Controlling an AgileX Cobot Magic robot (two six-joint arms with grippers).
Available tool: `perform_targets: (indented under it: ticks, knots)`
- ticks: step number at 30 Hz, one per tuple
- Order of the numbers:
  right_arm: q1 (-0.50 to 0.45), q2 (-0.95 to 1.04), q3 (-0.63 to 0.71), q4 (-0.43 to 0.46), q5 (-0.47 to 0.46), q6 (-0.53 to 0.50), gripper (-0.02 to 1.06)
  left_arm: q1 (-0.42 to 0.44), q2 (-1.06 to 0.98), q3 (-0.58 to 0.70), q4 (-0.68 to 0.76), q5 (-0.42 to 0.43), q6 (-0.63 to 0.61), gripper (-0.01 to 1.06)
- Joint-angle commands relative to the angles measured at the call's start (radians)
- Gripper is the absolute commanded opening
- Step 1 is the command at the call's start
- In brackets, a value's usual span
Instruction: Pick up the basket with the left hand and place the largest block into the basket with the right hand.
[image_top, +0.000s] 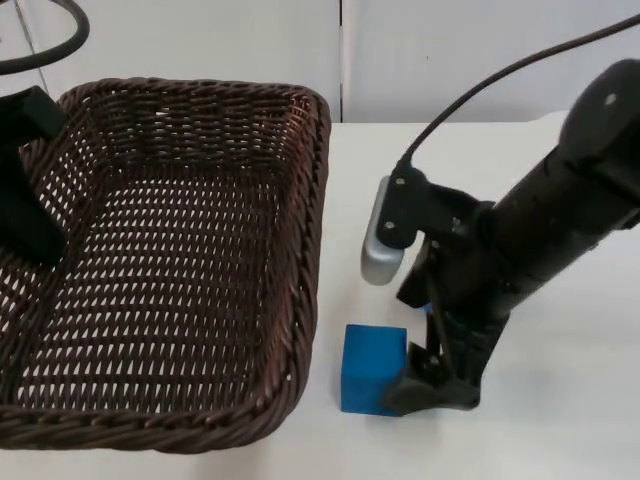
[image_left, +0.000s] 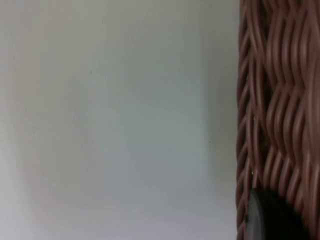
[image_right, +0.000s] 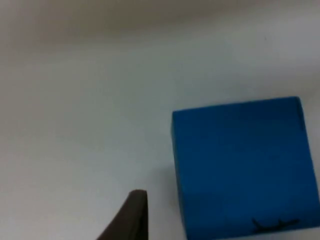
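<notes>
Blue and square-faced, the block (image_top: 373, 367) is sitting on the white desk (image_top: 560, 400) just beside the near right corner of the basket (image_top: 180, 270), close to its woven wall though whether the two are touching cannot be told. The right gripper (image_top: 425, 385) is reaching down to the desk at the block's right side, with its black lower part overlapping the block in the top view. In the right wrist view the block (image_right: 242, 167) is lying off to one side of a single dark fingertip (image_right: 131, 217), with a strip of bare desk (image_right: 75, 125) showing between them, so the block is not sitting against that finger; the other finger is hidden, and whether the right gripper is spread or pinched cannot be told. The basket is dark brown wicker, wide and shallow, with an open weave floor, and it is taking up the left half of the top view, its far rim running toward the grey wall (image_top: 480, 50). The left gripper (image_top: 30, 190) is standing at the basket's left wall. In the left wrist view the wicker wall (image_left: 280, 100) is lying right against the black fingertip (image_left: 270, 217), beside pale desk (image_left: 110, 125); its fingers' spacing cannot be told.
</notes>
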Motion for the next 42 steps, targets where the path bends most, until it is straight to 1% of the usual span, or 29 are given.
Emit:
perform_targets:
  ticks: [1, 5, 8, 12, 22, 25, 27, 29, 30, 34, 35, 36, 37, 38, 39, 42]
  knots:
    - [0.010, 0.010, -0.010, 0.004, 0.014, -0.016, 0.98, 0.002, -0.014, 0.000, -0.020, 0.000, 0.002, 0.00]
    - [0.019, 0.024, -0.010, 0.004, 0.001, -0.030, 0.98, 0.002, -0.014, 0.000, -0.020, 0.000, 0.002, 0.00]
    - [0.048, 0.034, -0.010, -0.002, -0.041, -0.034, 0.98, 0.002, -0.014, 0.000, -0.020, -0.002, 0.002, 0.00]
    - [0.068, 0.034, -0.010, -0.002, -0.065, -0.034, 0.98, 0.002, -0.014, 0.000, -0.020, -0.006, 0.002, 0.00]
    - [0.066, 0.034, -0.010, 0.002, -0.063, -0.032, 0.98, 0.002, -0.014, 0.000, -0.020, -0.006, 0.002, 0.00]
    - [0.066, 0.034, -0.010, 0.002, -0.056, -0.032, 0.97, 0.002, -0.014, 0.000, -0.020, -0.006, 0.002, 0.00]
    - [0.066, 0.036, -0.010, 0.002, -0.053, -0.032, 0.92, 0.002, -0.014, 0.000, -0.020, -0.006, 0.002, 0.00]
    - [0.066, 0.036, -0.010, 0.002, -0.052, -0.032, 0.81, 0.002, -0.014, 0.000, -0.020, -0.006, 0.002, 0.00]
    - [0.066, 0.036, -0.010, 0.002, -0.052, -0.032, 0.81, 0.002, -0.014, 0.000, -0.020, -0.006, 0.002, 0.00]
    - [0.066, 0.036, -0.010, 0.002, -0.055, -0.032, 0.59, 0.002, -0.014, 0.000, -0.020, -0.006, 0.002, 0.00]
    - [0.066, 0.036, -0.010, 0.002, -0.055, -0.032, 0.59, 0.002, -0.014, 0.000, -0.020, -0.006, 0.002, 0.00]
    - [0.066, 0.036, -0.010, 0.002, -0.055, -0.032, 0.55, 0.002, -0.014, 0.000, -0.020, -0.006, 0.002, 0.00]
    - [0.066, 0.036, -0.010, 0.002, -0.055, -0.032, 0.46, 0.002, -0.014, 0.000, -0.020, -0.006, 0.002, 0.00]
    - [0.066, 0.036, -0.010, 0.002, -0.055, -0.032, 0.41, 0.002, -0.014, 0.000, -0.020, -0.006, 0.002, 0.00]
    - [0.066, 0.036, -0.010, 0.002, -0.055, -0.032, 0.41, 0.002, -0.014, 0.000, -0.020, -0.006, 0.002, 0.00]
    - [0.066, 0.036, -0.010, 0.002, -0.055, -0.032, 0.23, 0.002, -0.014, 0.000, -0.020, -0.006, 0.002, 0.00]
